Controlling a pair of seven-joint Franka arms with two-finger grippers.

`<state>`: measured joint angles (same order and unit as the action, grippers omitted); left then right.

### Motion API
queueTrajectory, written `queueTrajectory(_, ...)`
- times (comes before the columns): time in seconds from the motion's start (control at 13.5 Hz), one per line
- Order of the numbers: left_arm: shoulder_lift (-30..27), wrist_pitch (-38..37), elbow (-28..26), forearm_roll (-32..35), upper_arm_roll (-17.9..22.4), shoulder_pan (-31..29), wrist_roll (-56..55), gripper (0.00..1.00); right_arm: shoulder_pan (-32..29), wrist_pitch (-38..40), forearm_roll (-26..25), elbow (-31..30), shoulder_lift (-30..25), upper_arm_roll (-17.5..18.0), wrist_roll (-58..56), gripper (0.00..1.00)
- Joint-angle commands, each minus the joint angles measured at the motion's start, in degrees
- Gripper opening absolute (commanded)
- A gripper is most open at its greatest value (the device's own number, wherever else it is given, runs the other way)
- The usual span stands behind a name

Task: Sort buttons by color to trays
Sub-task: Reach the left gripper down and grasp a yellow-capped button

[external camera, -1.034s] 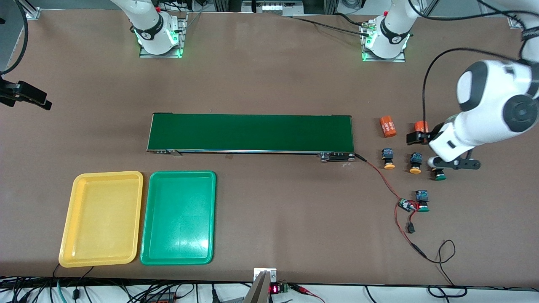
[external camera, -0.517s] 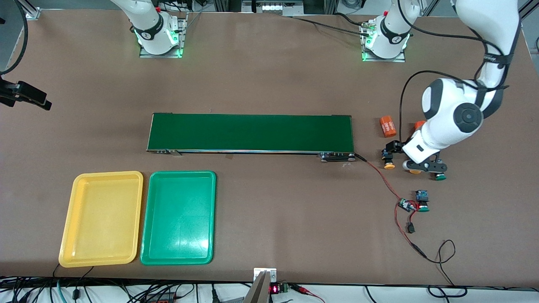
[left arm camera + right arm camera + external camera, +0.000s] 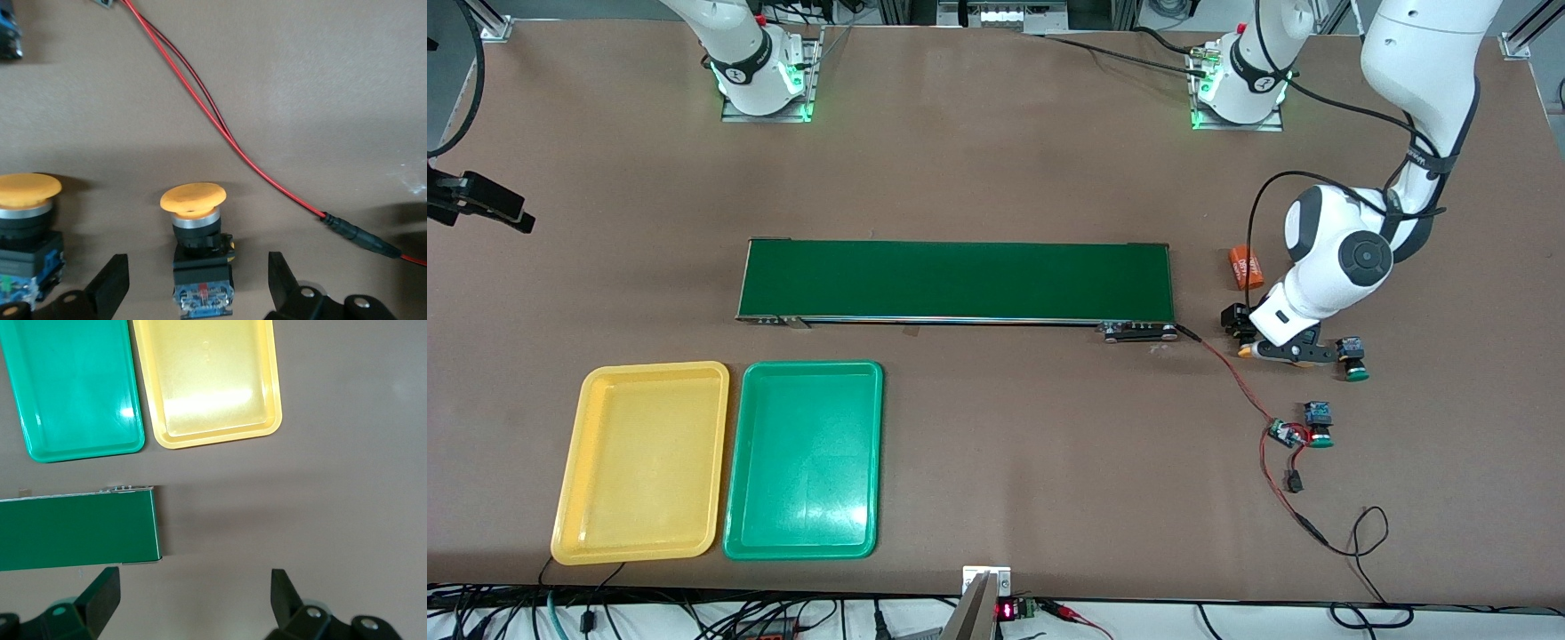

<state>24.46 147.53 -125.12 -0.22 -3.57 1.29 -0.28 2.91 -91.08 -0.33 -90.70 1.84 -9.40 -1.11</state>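
Shifted toward the conveyor: left end effector (image 3: 197,283), fingers wide, straddling one orange-capped push-button (image 3: 195,233) on the tabletop; right end effector (image 3: 193,603) waits, open; yellow plastic tray (image 3: 640,462) and green tray (image 3: 805,458) empty, no buttons sorted

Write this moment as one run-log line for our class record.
left tool: open, straddling orange-capped button | right tool: open, waiting | yellow tray, green tray: no buttons

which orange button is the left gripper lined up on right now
The orange-capped button standing between the left gripper and its open fingers, nearest the red wire. The other orange button stands outside them.
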Motion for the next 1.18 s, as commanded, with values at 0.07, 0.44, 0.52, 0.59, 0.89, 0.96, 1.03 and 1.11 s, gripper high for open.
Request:
queueTrajectory(0.07, 1.1, 1.6, -0.2, 0.5, 0.1, 0.3, -0.9, 0.44, -0.4, 0.2, 0.2, -1.1, -1.1, 0.3, -0.3, 1.00)
queueTrajectory(0.44, 0.1, -1.9, 0.5, 0.5, 0.0, 0.3, -0.1, 0.30, 0.0, 1.0, 0.2, -1.5, -1.7, 0.5, -0.3, 1.00)
queueTrajectory(0.52, -1.3, -4.3, 1.5, 0.5, -0.2, 0.5, -0.2, 0.30, -0.2, 0.6, 0.2, -2.3, -2.2, 0.4, -0.3, 1.00)
queueTrajectory(0.59, -2.6, -9.0, 3.6, 0.5, -1.1, 1.2, -0.3, 0.29, -0.3, 0.1, 0.2, -2.3, -2.2, 0.4, -0.3, 1.00)
queueTrajectory(0.89, -4.2, -31.8, 17.0, 0.5, -5.1, 1.5, 3.3, 0.26, 0.0, -0.1, 0.2, -3.1, -2.9, 0.6, -0.2, 1.00)
queueTrajectory(0.96, -4.2, -35.7, 18.5, 0.5, -6.5, 1.5, 4.7, 0.26, 0.2, 0.1, 0.2, -3.1, -3.0, 0.7, -0.2, 1.00)
queueTrajectory(1.03, -4.6, -37.1, 18.7, 0.4, -8.3, 1.5, 4.1, 0.25, 0.3, 0.4, 0.1, -3.1, -3.5, 0.9, -0.2, 1.00)
queueTrajectory(1.11, -4.9, -37.3, 18.7, 0.4, -9.3, 1.5, 3.4, 0.24, 0.9, 0.4, 0.0, -3.1, -3.6, 1.2, -0.3, 1.00)
